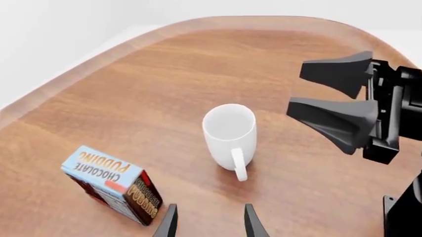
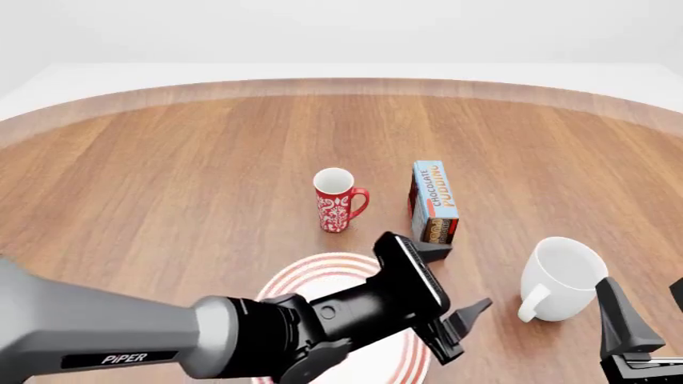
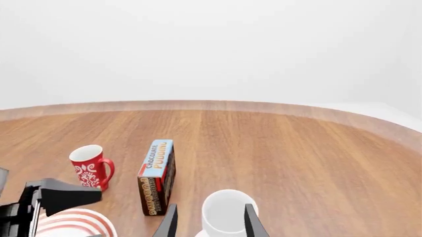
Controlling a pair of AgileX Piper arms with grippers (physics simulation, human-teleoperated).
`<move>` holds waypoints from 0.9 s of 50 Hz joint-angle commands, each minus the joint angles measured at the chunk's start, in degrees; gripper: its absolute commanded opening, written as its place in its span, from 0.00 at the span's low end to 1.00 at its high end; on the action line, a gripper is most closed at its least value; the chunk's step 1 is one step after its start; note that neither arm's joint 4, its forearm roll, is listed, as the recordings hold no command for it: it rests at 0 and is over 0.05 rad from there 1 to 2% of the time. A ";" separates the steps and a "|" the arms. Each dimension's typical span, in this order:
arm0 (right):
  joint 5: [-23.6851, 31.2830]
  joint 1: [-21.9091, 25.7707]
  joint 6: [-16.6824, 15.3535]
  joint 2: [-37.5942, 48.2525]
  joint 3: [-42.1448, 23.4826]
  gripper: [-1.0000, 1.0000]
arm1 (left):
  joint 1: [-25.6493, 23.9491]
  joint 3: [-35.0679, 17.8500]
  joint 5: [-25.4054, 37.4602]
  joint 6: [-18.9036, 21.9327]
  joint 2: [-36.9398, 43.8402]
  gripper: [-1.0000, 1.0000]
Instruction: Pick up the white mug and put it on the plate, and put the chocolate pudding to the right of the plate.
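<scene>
White mug (image 2: pixel 562 278) stands upright on the table's near right, mouth up, handle toward near-left, to the right of the plate (image 2: pixel 309 274) and nearer than the chocolate pudding (image 2: pixel 433 202), which lies with its long axis running near-to-far beyond the plate's right edge. Right gripper (image 3: pixel 209 221) has fingers spread and empty, the mug directly ahead between the fingertip lines, so the right arm looks nearer and better aligned. Left gripper (image 2: pixel 453 298) hangs over the plate's right side, spread and empty, with the mug off to its right.
</scene>
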 commanded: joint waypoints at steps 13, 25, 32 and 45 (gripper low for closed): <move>-0.01 0.03 0.05 0.01 0.01 1.00 | -1.74 -5.58 2.99 0.46 3.63 1.00; -0.01 -0.01 0.10 0.02 0.01 1.00 | -2.89 -8.11 4.46 0.70 5.21 1.00; -0.02 0.01 0.05 0.01 0.01 1.00 | -3.08 -9.13 4.91 0.80 5.96 1.00; 0.00 0.01 0.05 0.02 0.00 1.00 | -3.55 -11.10 5.86 0.80 7.31 1.00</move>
